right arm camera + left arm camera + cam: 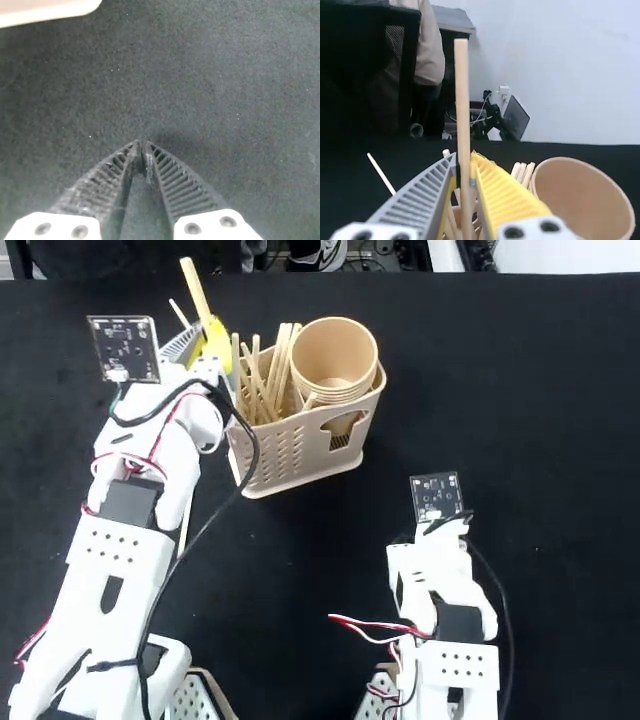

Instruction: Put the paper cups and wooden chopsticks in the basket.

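The chopstick point(195, 290) you are placing is clamped in your left pincer point(207, 340). It is gripped around the middle of its length, so it reaches both above and below the fingers, near upright. The basket point(300, 445) is just beside that pincer, toward the right arm's side. The coming move looks like a short shift across the rim, then a release with the stick's long axis pointing down into the basket. What stands in your way is inside. A bundle of chopsticks point(262, 375) fans out in the compartment nearest the pincer, and a stack of cups point(333, 355) fills the other, so aim for a gap among the sticks. A thin pale stick point(180, 313) lies on the tabletop point(520, 390) just beyond the pincer, and I cannot tell whether it is another chopstick. Your right pincer point(141, 150) is pressed together on nothing, over the tabletop and well apart from the basket. The left arm is clearly the nearer one.
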Tool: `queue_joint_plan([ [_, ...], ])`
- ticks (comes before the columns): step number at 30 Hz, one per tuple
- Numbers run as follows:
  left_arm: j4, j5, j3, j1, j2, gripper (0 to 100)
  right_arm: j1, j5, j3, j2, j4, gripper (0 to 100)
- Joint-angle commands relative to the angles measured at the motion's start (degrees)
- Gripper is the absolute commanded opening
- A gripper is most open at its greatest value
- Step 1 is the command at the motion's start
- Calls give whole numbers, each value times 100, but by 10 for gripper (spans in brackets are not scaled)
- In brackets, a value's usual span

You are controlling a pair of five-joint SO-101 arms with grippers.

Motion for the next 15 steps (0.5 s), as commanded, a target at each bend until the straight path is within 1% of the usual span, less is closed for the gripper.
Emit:
queue_joint_plan([
  [1, -62, 44, 4, -84, -62, 29, -53, 26, -13, -57, 18, 12],
  [3, 9, 35, 13, -84, -62, 30, -53, 26, -13, -57, 18, 12],
  [4, 176, 26, -40, -84, -62, 34, -53, 26, -13, -57, 18, 12],
  [5, 404, 26, -84, -75, -62, 59, -53, 26, -13, -57, 18, 12],
  [8, 1327, 53, -488, 66, -70, 198, -53, 26, -13, -57, 18, 12],
  [10, 1978, 53, -892, 110, -62, 247, -53, 26, -13, -57, 18, 12],
  [15, 3262, 53, -2009, 66, -62, 226, -53, 26, -13, -57, 18, 12],
])
